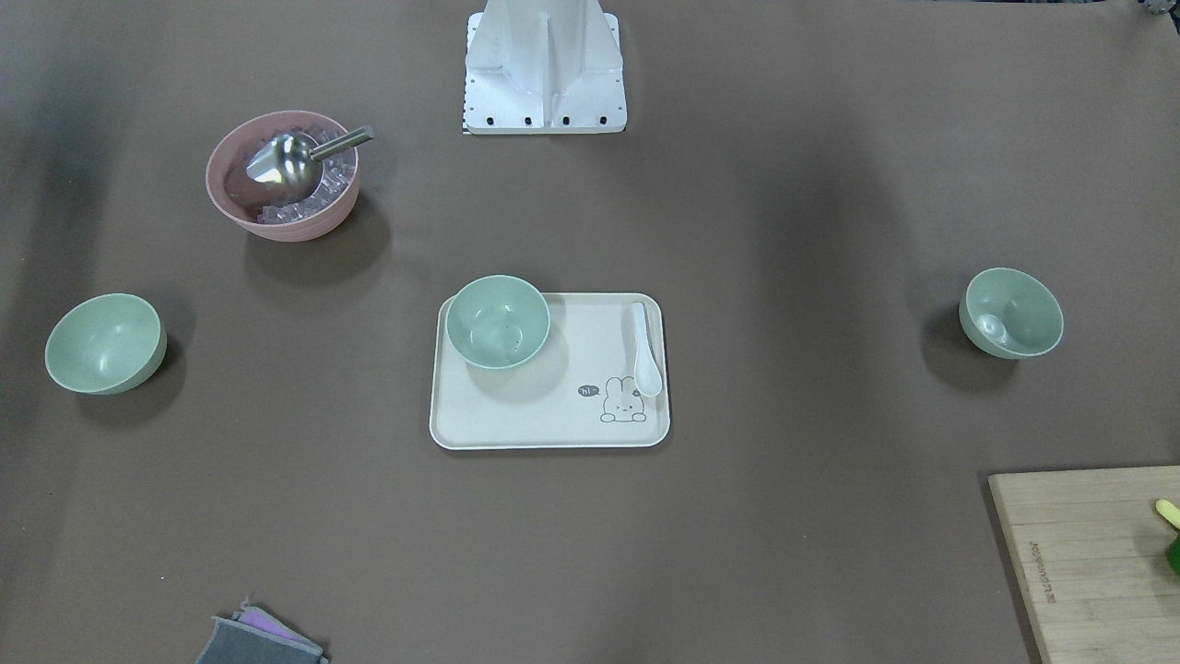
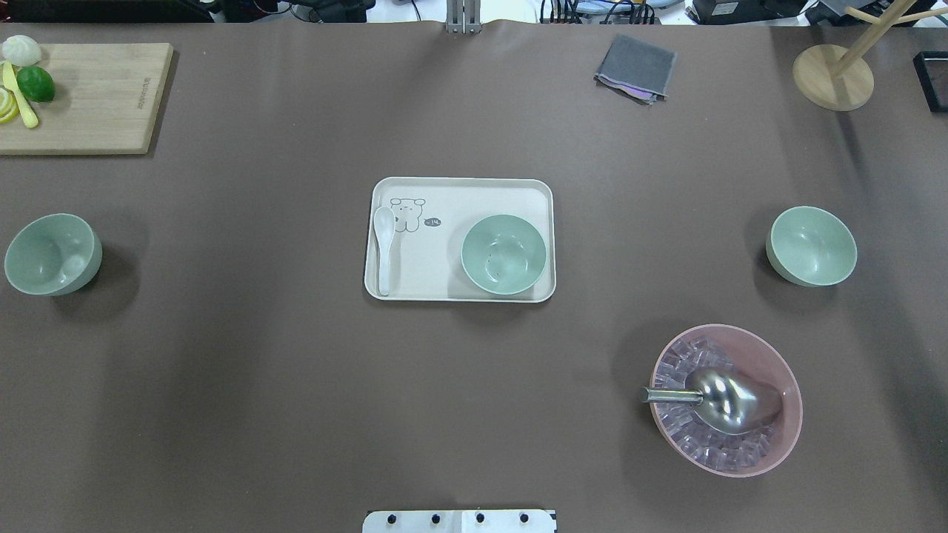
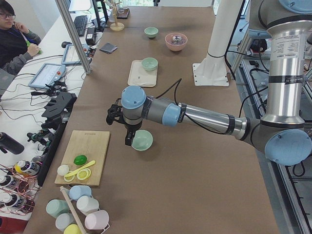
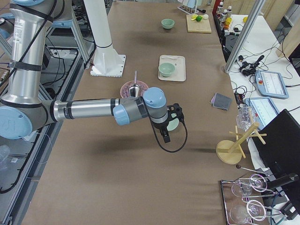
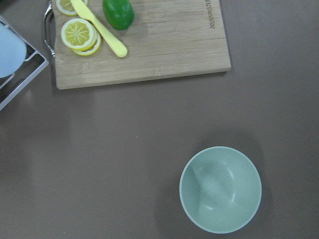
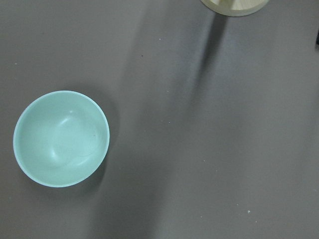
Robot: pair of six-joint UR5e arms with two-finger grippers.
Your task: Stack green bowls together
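Exterior left view: nearest, the left gripper hangs close by one green bowl near the cutting board; I cannot tell how its jaws stand. Further on, a second bowl sits on the tray. Farthest is the third bowl, the right gripper by it, jaws equally unclear.

Tableware and kitchen props are laid out on a brown table.
A pink bowl is filled with ice cubes and a metal scoop; a white spoon is laid on a cream tray; a lime, lemon slices and a yellow knife are set on a cutting board.
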